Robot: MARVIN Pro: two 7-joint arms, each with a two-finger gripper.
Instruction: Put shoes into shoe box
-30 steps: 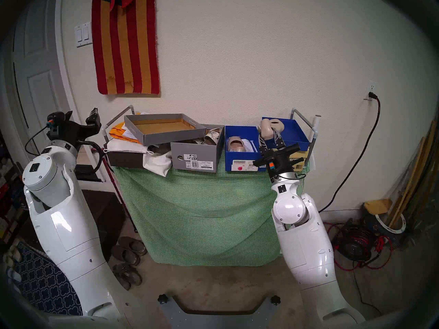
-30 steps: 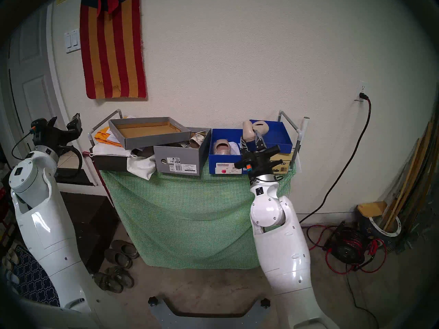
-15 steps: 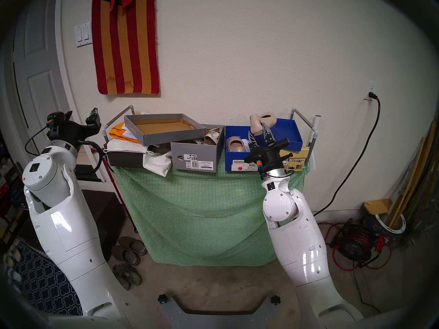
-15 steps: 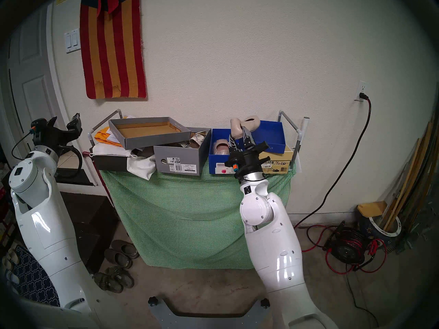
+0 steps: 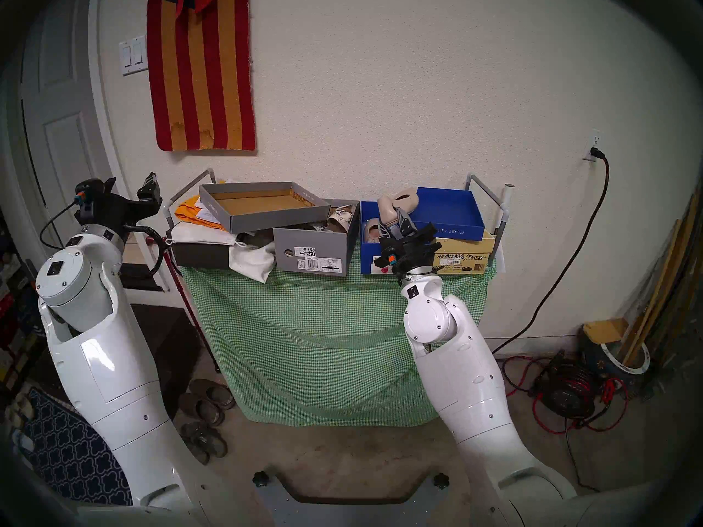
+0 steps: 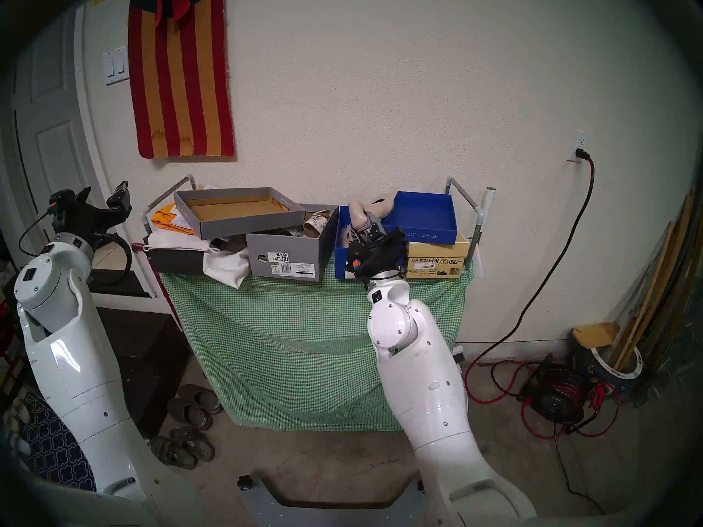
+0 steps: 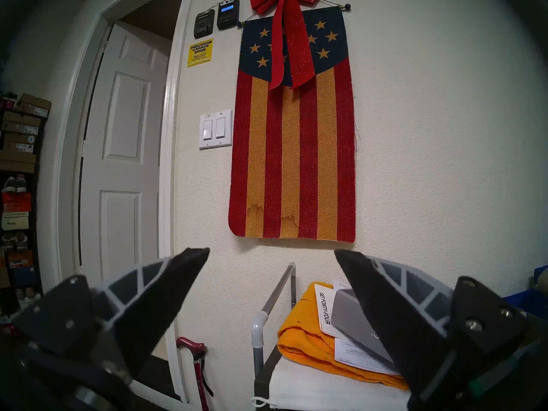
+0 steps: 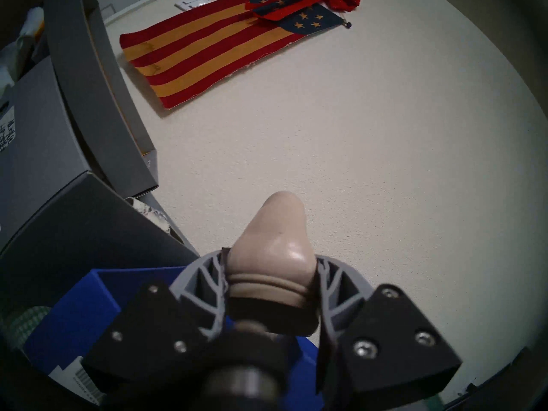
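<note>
The right gripper (image 5: 395, 220) is clamped on a beige ballet flat (image 5: 388, 210), its two fingers bowed around the shoe's sides, and holds it in the air above the open blue shoe box (image 5: 366, 248). The second beige flat (image 5: 371, 229) lies inside that box, partly hidden behind the gripper. The blue lid (image 5: 450, 212) sits upturned on a tan box (image 5: 464, 254) just to the right. To the left, a grey shoe box (image 5: 310, 256) holds a snake-print sandal (image 5: 340, 217), its grey lid (image 5: 262, 206) propped across it. All stand on the tabletop under a green checked cloth (image 5: 323, 343). The left gripper (image 7: 271, 254) hangs off to the side with its fingers wide apart, holding nothing
</note>
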